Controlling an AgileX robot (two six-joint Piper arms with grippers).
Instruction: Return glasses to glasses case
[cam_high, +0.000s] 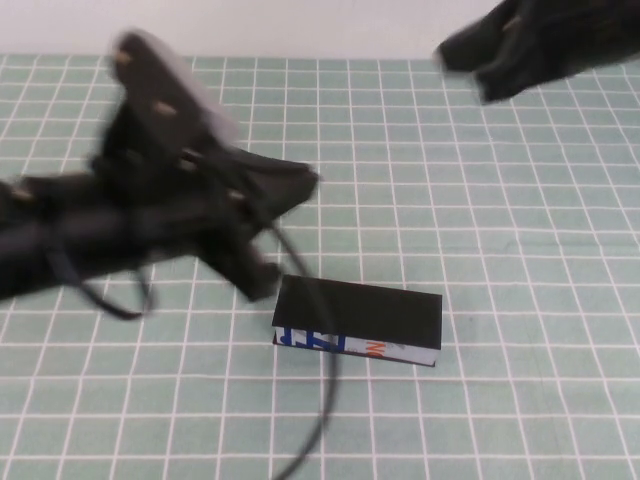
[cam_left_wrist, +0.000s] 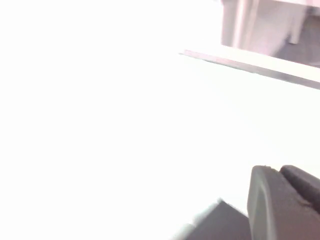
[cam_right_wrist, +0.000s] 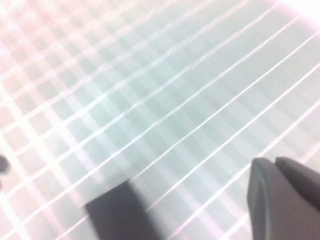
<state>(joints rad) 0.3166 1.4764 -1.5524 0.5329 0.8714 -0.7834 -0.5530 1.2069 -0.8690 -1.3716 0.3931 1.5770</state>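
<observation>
The glasses case (cam_high: 358, 319) lies shut on the green grid mat, black on top, with its white printed strip facing the front. The glasses are out of view. My left gripper (cam_high: 305, 180) hangs blurred above the mat, just behind and left of the case, not touching it. In the left wrist view its fingers (cam_left_wrist: 265, 200) lie together with nothing between them. My right gripper (cam_high: 458, 52) is raised at the far right, well away from the case. Its fingers (cam_right_wrist: 267, 195) are pressed together and empty over bare mat.
A thin black cable (cam_high: 325, 400) trails from the left arm past the case's left end toward the front edge. The grid mat (cam_high: 520, 230) ends at a white wall at the back. A dark blurred shape (cam_right_wrist: 120, 212) shows in the right wrist view.
</observation>
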